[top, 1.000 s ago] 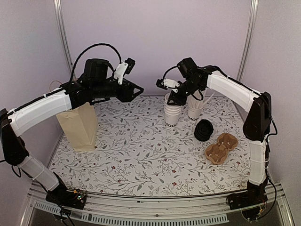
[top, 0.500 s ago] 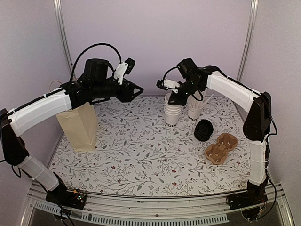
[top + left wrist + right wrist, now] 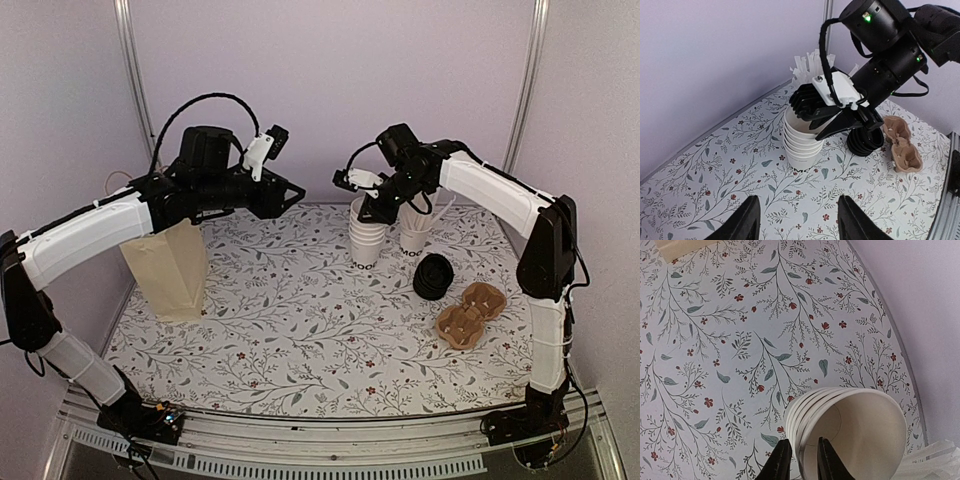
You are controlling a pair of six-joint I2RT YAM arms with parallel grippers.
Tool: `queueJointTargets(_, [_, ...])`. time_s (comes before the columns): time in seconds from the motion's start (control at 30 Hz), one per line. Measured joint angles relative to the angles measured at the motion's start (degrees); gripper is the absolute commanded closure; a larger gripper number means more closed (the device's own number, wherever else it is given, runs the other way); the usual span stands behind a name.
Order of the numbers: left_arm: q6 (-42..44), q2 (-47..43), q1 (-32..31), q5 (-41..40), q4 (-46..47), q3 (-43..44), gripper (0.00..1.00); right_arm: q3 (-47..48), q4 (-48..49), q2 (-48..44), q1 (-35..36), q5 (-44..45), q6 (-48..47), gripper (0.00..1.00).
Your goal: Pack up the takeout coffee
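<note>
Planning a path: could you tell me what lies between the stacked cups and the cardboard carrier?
A stack of black lids lies there, clearest in the top view.

Lab test cell, plain lilac walls

The white paper cups stood nested upright and open-topped, upper middle of the frame; their black lids lay stacked lower right.
</note>
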Motion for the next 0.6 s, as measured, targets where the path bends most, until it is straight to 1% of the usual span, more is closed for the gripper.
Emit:
queueJointTargets(0.3, [0.17, 0.00, -0.04, -0.09, 0.00, -0.37, 0.45, 0.00, 0.00, 0.24, 0.00, 0.55, 0.00, 0.77])
queueJointTargets(0.6, [0.22, 0.00, -0.15, -0.15, 0.00, -0.39, 0.45, 0.02, -0.28, 1.62, 0.00, 0.66, -0.02, 0.82])
